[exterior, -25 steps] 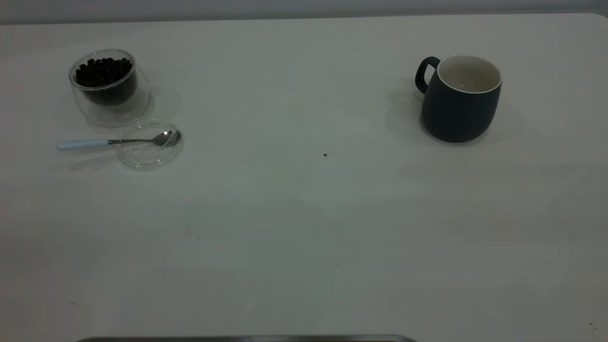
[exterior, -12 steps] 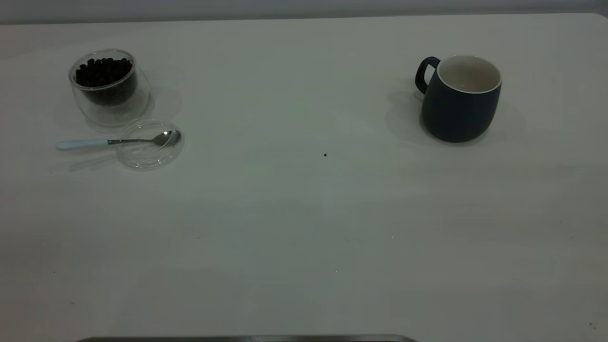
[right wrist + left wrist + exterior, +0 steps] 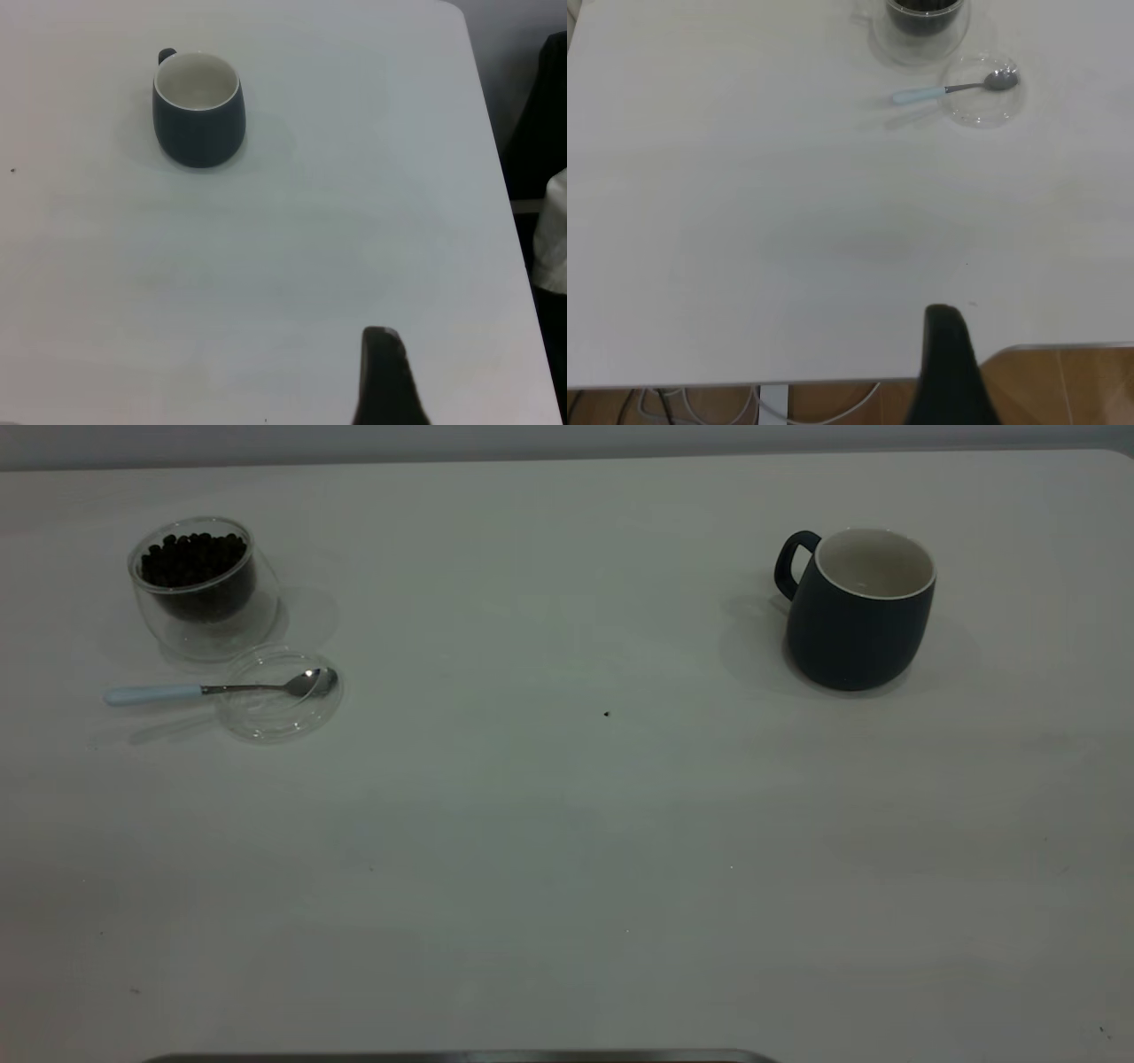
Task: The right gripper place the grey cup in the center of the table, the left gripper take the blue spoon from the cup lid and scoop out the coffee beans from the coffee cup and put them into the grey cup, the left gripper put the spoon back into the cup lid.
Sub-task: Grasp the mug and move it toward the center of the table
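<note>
Nothing has moved since earlier frames. Right gripper (image 3: 383, 376) at near table (image 3: 567, 868) edge, jaw state unreadable; grey cup (image 3: 858, 608) far right, untouched. First step pending: reach, grasp, carry to center. Blue spoon (image 3: 221, 689) rests on cup lid (image 3: 279, 717).

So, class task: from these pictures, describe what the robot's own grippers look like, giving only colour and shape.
Very little of them shows. Each wrist view catches one finger of its own gripper: the left gripper's finger and the right gripper's finger are both plain black, tapering to a rounded tip. No markings, cables or arm links appear on them, and the exterior view shows neither arm.
</note>
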You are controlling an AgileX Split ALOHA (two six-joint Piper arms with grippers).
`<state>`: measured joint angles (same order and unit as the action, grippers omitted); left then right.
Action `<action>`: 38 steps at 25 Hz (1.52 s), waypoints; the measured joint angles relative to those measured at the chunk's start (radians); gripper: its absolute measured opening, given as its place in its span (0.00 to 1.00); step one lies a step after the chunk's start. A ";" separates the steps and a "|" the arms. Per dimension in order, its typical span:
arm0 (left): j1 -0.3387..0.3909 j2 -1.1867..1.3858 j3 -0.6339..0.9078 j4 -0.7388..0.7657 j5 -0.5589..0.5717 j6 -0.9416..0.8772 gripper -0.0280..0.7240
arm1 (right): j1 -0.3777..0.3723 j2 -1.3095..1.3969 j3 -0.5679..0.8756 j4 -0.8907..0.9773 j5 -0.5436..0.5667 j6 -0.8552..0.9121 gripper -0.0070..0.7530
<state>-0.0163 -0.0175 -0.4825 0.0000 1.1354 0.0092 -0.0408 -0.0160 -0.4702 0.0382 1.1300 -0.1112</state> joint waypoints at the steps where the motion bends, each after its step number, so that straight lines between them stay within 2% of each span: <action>1: 0.000 0.000 0.000 0.000 0.000 0.000 0.82 | 0.000 0.000 0.000 0.000 0.000 0.000 0.61; 24: 0.000 0.000 0.000 0.000 0.000 -0.002 0.82 | 0.000 0.001 -0.003 -0.004 -0.005 0.000 0.61; 28: 0.000 0.000 0.000 0.000 0.000 -0.002 0.82 | 0.000 0.127 -0.040 -0.062 -0.033 -0.013 0.61; 32: 0.000 0.000 0.000 0.000 0.000 -0.002 0.82 | 0.000 0.379 -0.083 -0.124 -0.141 -0.081 0.61; 35: 0.000 0.000 0.000 0.000 0.000 -0.002 0.82 | 0.000 0.603 -0.126 -0.138 -0.316 -0.153 0.61; 38: 0.000 0.000 0.000 0.000 0.000 -0.002 0.82 | 0.000 0.823 -0.179 -0.138 -0.443 -0.227 0.61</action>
<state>-0.0163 -0.0175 -0.4825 0.0000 1.1354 0.0073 -0.0408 0.8068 -0.6489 -0.0998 0.6867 -0.3383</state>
